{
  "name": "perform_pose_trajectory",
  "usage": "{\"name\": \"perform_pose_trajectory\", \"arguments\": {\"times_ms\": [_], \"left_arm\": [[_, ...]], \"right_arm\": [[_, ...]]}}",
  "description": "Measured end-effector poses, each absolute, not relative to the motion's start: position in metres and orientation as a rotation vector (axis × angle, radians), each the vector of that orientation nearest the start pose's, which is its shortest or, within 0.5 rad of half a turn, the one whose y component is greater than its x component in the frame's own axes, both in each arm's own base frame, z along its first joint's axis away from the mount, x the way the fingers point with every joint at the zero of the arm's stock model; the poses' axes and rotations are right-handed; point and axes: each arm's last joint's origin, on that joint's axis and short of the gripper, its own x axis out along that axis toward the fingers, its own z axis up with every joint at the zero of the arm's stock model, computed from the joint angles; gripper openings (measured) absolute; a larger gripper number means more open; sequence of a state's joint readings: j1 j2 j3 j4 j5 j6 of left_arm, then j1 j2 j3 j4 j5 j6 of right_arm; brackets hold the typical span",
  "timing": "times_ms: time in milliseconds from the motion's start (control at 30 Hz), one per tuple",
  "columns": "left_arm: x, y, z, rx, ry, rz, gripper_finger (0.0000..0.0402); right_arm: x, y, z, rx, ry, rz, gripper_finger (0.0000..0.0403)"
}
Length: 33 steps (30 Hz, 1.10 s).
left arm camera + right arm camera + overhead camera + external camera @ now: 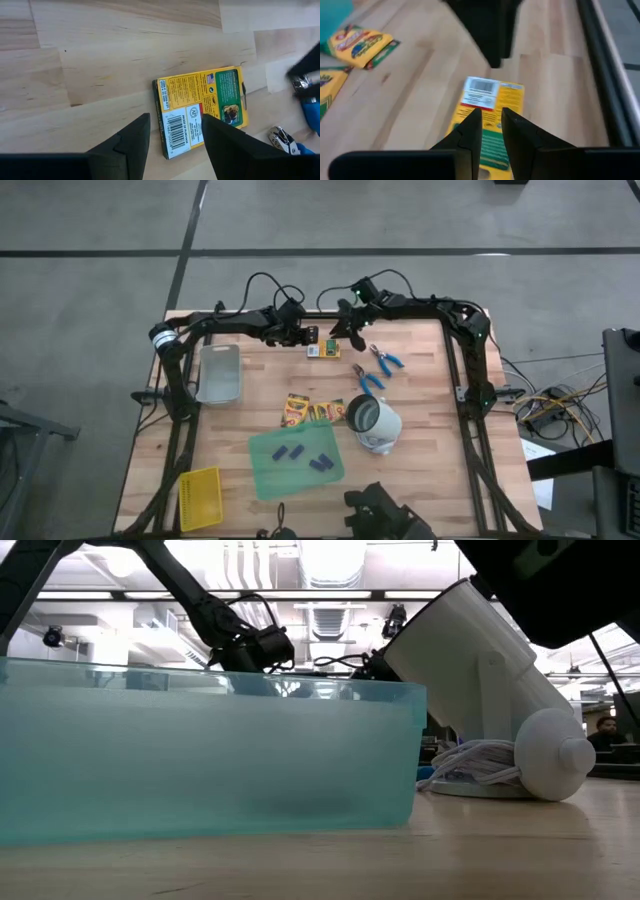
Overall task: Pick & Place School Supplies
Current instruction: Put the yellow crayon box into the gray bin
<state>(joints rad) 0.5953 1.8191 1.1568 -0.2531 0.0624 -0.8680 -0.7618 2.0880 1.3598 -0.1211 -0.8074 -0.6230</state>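
A yellow-and-green crayon box (322, 350) lies flat, barcode side up, near the table's far edge (200, 107) (492, 92). My left gripper (300, 335) hangs open just above it; its fingers (175, 120) stand either side of the barcode end, with no touch showing. My right gripper (350, 330) hovers at the box's other end, its fingers (491, 115) a narrow gap apart with nothing between them. Two blue-handled pliers (385, 360) (367, 380) lie to the right. Two more crayon boxes (297, 410) (325, 412) lie mid-table. Purple-blue pieces (300, 455) rest in the green bin (270, 475).
A grey-blue tray (220, 372) sits at the left, and a yellow mesh basket (200, 498) at the near left. A white tipped-over object with a coiled cord (375, 425) (490, 670) lies right of centre. A translucent teal bin (200, 760) fills the low view's foreground.
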Motion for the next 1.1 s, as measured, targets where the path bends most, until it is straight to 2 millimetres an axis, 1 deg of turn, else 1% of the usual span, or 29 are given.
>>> {"name": "perform_pose_trajectory", "arguments": {"times_ms": [100,367,433,533,633,800,900,967,1033,1100], "left_arm": [[0.311,0.208,0.179,-1.088,0.618,0.861,0.0183],[0.311,0.208,0.179,-1.094,0.616,0.863,0.0183],[0.311,0.208,0.179,-1.096,0.615,0.863,0.0183],[0.311,0.208,0.179,-1.104,0.612,0.867,0.0183],[0.311,0.208,0.179,-1.111,0.609,0.870,0.0183],[0.311,0.208,0.180,-1.111,0.606,0.869,0.0183],[0.311,0.209,0.180,-1.108,0.597,0.865,0.0183],[0.312,0.209,0.180,-1.107,0.592,0.864,0.0183],[0.312,0.209,0.181,-1.107,0.592,0.864,0.0183],[0.312,0.209,0.181,-1.107,0.589,0.864,0.0183]], "right_arm": [[0.322,-0.289,0.150,0.021,0.527,0.204,0.0059],[0.318,-0.290,0.150,0.062,0.472,0.271,0.0057],[0.315,-0.290,0.151,0.095,0.434,0.321,0.0056],[0.312,-0.283,0.154,0.108,0.401,0.376,0.0056],[0.307,-0.275,0.155,0.081,0.437,0.336,0.0056],[0.289,-0.265,0.150,0.073,0.447,0.301,0.0056],[0.283,-0.260,0.154,0.037,0.380,0.247,0.0056],[0.278,-0.259,0.154,0.031,0.343,0.173,0.0056],[0.271,-0.259,0.154,0.037,0.311,0.095,0.0056],[0.265,-0.263,0.155,0.045,0.280,0.054,0.0056]]}}
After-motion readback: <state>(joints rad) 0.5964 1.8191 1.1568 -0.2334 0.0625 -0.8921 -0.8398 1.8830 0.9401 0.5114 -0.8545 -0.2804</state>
